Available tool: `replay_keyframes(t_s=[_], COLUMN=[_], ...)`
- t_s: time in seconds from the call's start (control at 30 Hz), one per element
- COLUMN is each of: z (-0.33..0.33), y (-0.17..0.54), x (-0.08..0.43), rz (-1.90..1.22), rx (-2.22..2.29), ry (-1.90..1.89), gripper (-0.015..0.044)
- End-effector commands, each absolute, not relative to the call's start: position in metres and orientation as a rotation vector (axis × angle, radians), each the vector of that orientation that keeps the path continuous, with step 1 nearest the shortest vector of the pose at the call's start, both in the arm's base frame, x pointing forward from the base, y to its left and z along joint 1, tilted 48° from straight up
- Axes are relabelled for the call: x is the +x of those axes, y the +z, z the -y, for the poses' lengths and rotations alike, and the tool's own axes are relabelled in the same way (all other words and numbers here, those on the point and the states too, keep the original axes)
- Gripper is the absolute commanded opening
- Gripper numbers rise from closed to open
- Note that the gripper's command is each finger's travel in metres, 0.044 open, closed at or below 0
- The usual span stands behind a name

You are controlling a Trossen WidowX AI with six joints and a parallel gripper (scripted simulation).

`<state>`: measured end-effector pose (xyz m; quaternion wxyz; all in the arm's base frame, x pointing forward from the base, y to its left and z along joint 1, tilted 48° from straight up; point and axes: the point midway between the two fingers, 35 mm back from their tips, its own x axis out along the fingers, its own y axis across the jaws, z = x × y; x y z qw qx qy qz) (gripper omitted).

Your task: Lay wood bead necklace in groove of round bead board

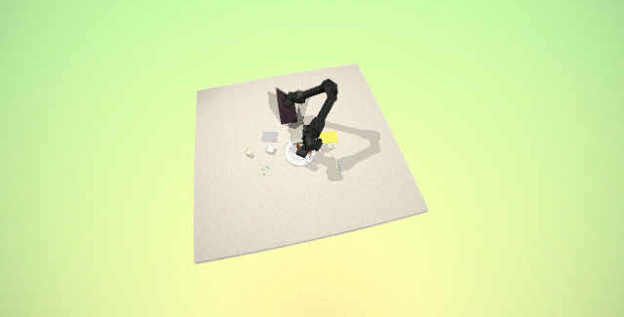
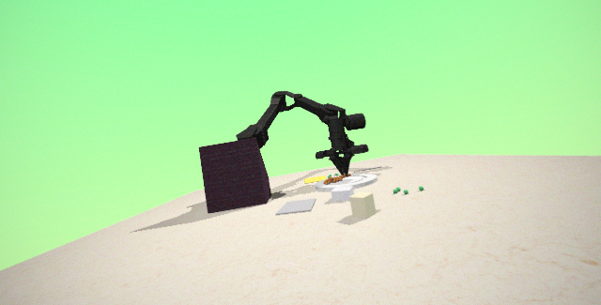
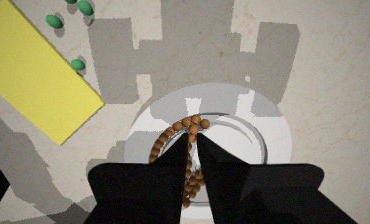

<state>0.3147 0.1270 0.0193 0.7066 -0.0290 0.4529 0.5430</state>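
The round bead board (image 1: 291, 162) (image 2: 371, 179) (image 3: 282, 137) is white and lies flat. The orange-brown bead necklace (image 2: 332, 180) (image 3: 157, 150) lies on its left part in the wrist view. There, one run curves along the groove at the upper left, a strand runs down from its top end, and several beads are bunched near the bottom. My gripper (image 2: 346, 175) (image 3: 192, 136) points down over the board, with its fingertips closed around a bead at the top of that strand. The fingers hide part of the necklace, and the arm hides the fingertips in the top view.
A yellow plate (image 1: 331, 137) (image 2: 315, 180) (image 3: 41, 75) lies beside the board, with small green beads (image 3: 54, 21) near it. A white block (image 1: 270, 149) (image 2: 342, 194), a cream block (image 1: 249, 153) (image 2: 362, 205) and a grey plate (image 1: 269, 137) (image 2: 297, 206) are on the other side. A dark box (image 2: 235, 175) stands by the arm's base.
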Motion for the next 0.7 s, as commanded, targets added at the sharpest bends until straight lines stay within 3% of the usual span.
replay_keyframes(t_s=[0.0,0.67], z=[-0.127,-0.119], y=[0.020,0.020], x=[0.315,0.335], rz=[-1.006,-1.007], rx=[-0.065,-0.058], ry=[1.207,1.204], gripper=[0.0000,0.0000])
